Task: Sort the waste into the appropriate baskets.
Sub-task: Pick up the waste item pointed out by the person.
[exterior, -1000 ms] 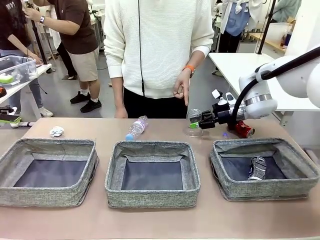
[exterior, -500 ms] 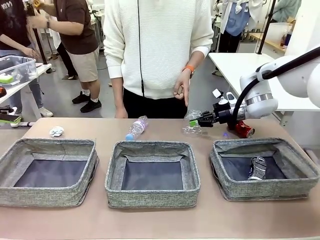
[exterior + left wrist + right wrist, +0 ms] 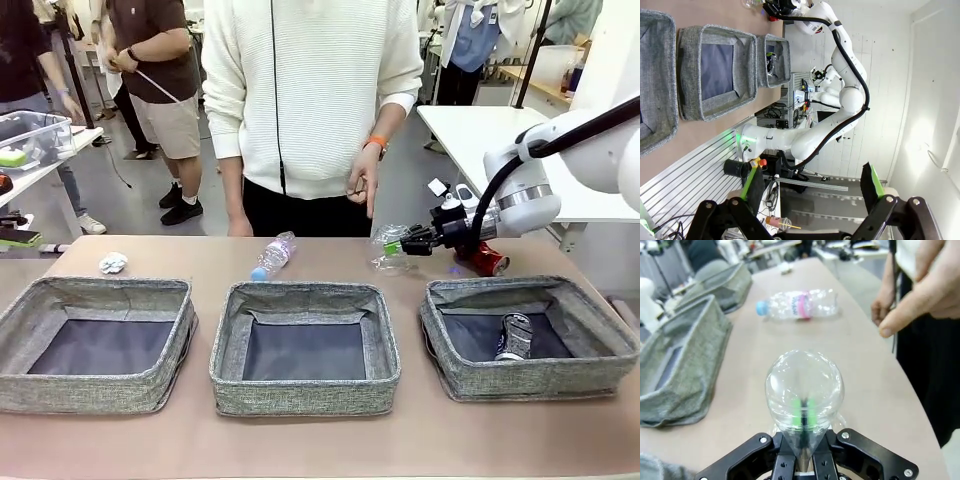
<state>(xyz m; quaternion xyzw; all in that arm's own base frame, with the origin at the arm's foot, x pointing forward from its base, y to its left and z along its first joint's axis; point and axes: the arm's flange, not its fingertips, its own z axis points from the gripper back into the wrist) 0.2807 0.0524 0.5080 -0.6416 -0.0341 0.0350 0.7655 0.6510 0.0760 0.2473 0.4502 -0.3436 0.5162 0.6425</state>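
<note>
Front view: we see the right end effector (image 3: 402, 243) clamped tight on the squashed clear plastic cup (image 3: 387, 256), near the far edge of the desk (image 3: 300, 440), behind the gap between the middle basket (image 3: 304, 392) and the right basket (image 3: 530, 380). The crushed silver can (image 3: 515, 337) lies inside the right basket and the red can (image 3: 488, 260) lies just behind it. Left wrist view: we see the left end effector (image 3: 812, 184) spread wide, holding nothing. Right wrist view: we see the cup's wall pinched flat in the closed jaws, with the clear plastic bottle with blue cap (image 3: 797, 305) lying on the desk beyond.
</note>
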